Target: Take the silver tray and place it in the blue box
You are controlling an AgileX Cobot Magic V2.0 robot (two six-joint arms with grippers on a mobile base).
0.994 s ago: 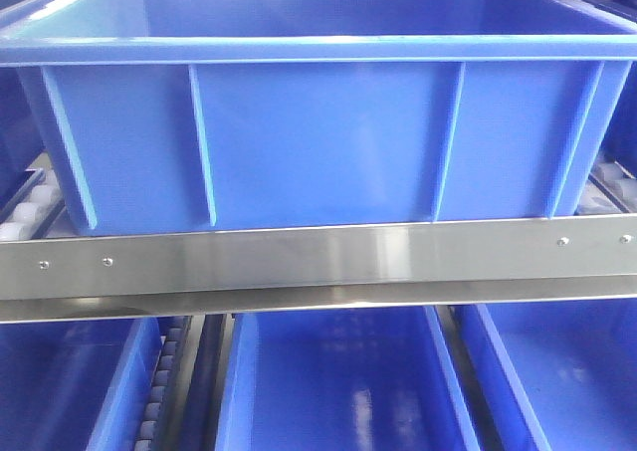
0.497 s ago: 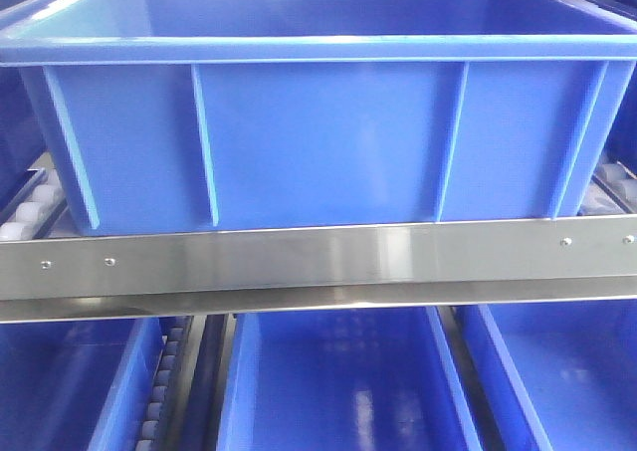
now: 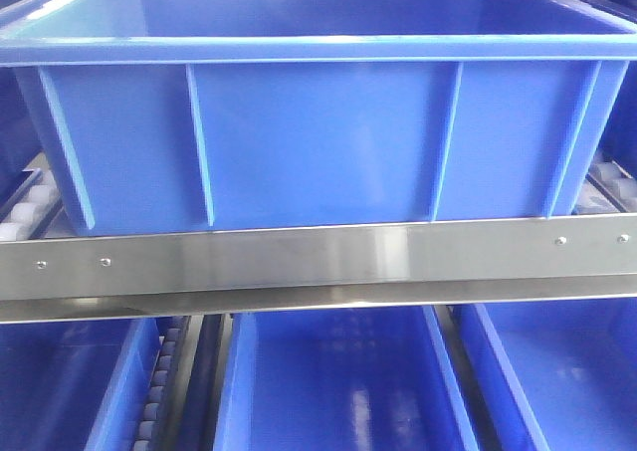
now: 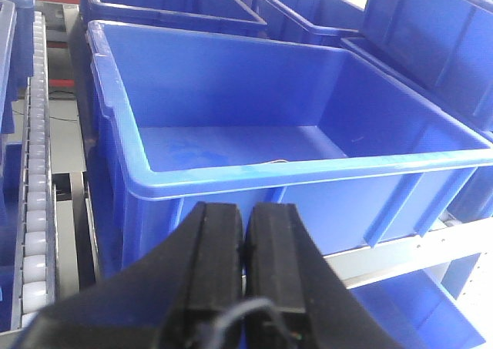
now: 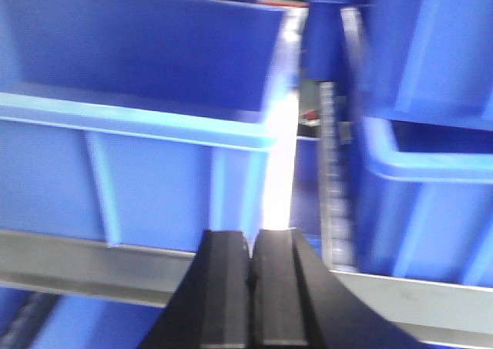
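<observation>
The blue box [image 3: 318, 142] fills the front view, standing on a shelf behind a steel rail [image 3: 318, 262]. From the left wrist the blue box [image 4: 231, 102] shows its inside, with a small tan thing just showing over the near rim. My left gripper [image 4: 245, 214] is shut with nothing in it, just below the box's near rim. In the blurred right wrist view my right gripper [image 5: 251, 241] is also shut on nothing, in front of the box's right corner [image 5: 139, 133]. The silver tray is out of view.
More blue crates [image 3: 338, 381] sit on the lower shelf and others [image 4: 431, 33] stand beside and behind the box. Roller tracks [image 4: 35, 172] run along the shelf on the left. A neighbouring crate [image 5: 424, 179] stands to the right across a narrow gap.
The front view has shifted very slightly; the box and rail sit a few pixels lower-left than before. Nothing else differs.
</observation>
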